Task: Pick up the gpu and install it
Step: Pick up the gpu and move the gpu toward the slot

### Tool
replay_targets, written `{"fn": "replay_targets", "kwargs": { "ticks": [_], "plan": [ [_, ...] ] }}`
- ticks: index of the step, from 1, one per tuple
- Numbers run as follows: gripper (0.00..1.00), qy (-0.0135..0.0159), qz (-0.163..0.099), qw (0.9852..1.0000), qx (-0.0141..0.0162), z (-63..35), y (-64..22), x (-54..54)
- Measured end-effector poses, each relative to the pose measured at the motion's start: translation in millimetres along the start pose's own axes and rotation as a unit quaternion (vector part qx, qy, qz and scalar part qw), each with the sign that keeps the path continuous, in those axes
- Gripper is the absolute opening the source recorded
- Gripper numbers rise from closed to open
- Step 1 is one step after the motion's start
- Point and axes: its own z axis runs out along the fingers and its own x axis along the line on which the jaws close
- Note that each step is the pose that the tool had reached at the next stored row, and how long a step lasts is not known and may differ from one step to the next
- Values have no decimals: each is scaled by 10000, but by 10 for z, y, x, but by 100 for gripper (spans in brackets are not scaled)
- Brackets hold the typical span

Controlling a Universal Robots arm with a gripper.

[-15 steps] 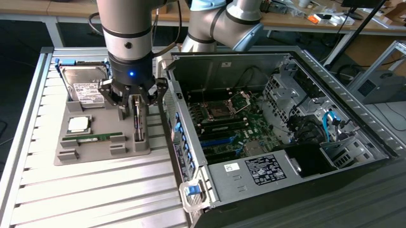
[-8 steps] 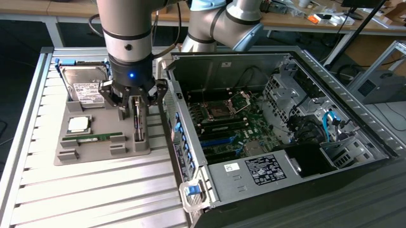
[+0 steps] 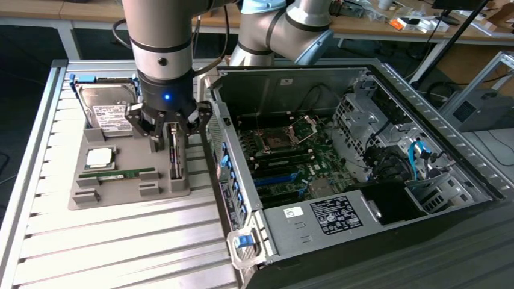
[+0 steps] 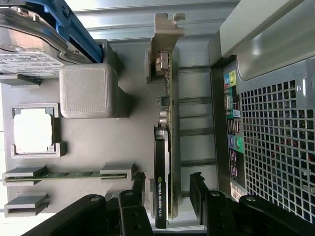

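On the slatted table, at the exterior view's left of the open case, a grey holder carries the parts. The gpu stands on edge in the slot along the holder's right side, the side nearest the case. It is a thin card. One end has a black shroud, and the far end has a silver bracket with a bent tab. Small metal connectors show along its length. White lettering on the shroud's edge reads "NVIDIA QUADRO", followed by a model number I cannot make out.

The gripper hangs directly over the card with its fingers spread, one on each side of the shroud. There is a visible gap on both sides, so it holds nothing.

Left of the card lie a hard drive at the far end, a processor and a green memory stick. The drive's white label and a sticker on the case carry print too small to read.
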Motion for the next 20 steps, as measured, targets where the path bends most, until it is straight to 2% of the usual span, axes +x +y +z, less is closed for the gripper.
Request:
{"fn": "replay_targets", "kwargs": {
  "ticks": [20],
  "plan": [
    [50,0,0,10000,0,66,-2,2]
  ]
}}
